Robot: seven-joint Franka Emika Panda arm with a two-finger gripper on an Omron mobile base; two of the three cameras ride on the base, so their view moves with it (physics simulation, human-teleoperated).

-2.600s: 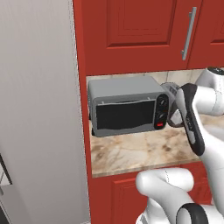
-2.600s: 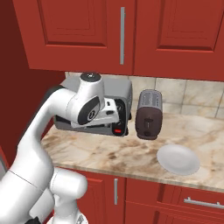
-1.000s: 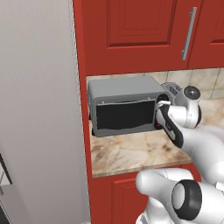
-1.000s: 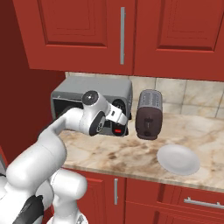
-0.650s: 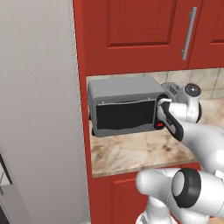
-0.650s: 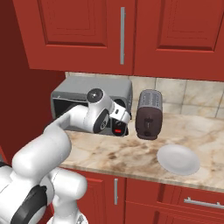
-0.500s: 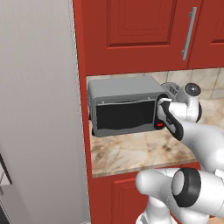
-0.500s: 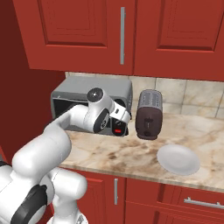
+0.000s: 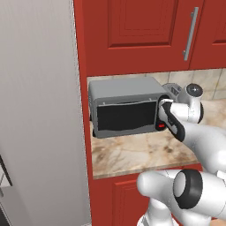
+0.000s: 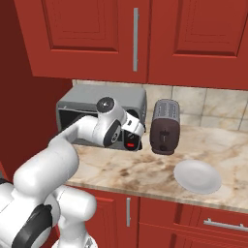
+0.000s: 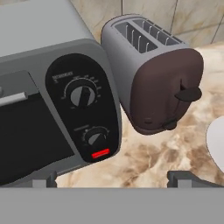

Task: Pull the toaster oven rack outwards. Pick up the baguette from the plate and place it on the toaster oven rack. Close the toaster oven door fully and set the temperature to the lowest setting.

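Note:
The toaster oven (image 9: pixel 126 95) is a grey box at the back of the counter. Its dark glass toaster oven door (image 9: pixel 127 117) stands shut, so the toaster oven rack is hidden behind it. In the hand view its black panel carries an upper knob (image 11: pixel 82 95), a lower knob (image 11: pixel 94 138) and a red button (image 11: pixel 100 153). My gripper (image 11: pixel 114 179) hangs open and empty just in front of that panel, touching nothing. The hand (image 9: pixel 165 115) sits at the oven's right end. The white plate (image 10: pixel 197 176) lies bare; the baguette is out of view.
A dark-brown slot toaster (image 10: pixel 164 127) stands right beside the oven, close to my hand. Red wall cabinets (image 10: pixel 135 34) hang low above the oven. A tall grey panel (image 9: pixel 39 110) closes off the left side. The marble counter (image 10: pixel 145 169) ends at a front edge.
The arm has swung down and in, bringing the hand from beside the oven's right end to just before its knobs. Over the last half second it has held still, jaws wide.

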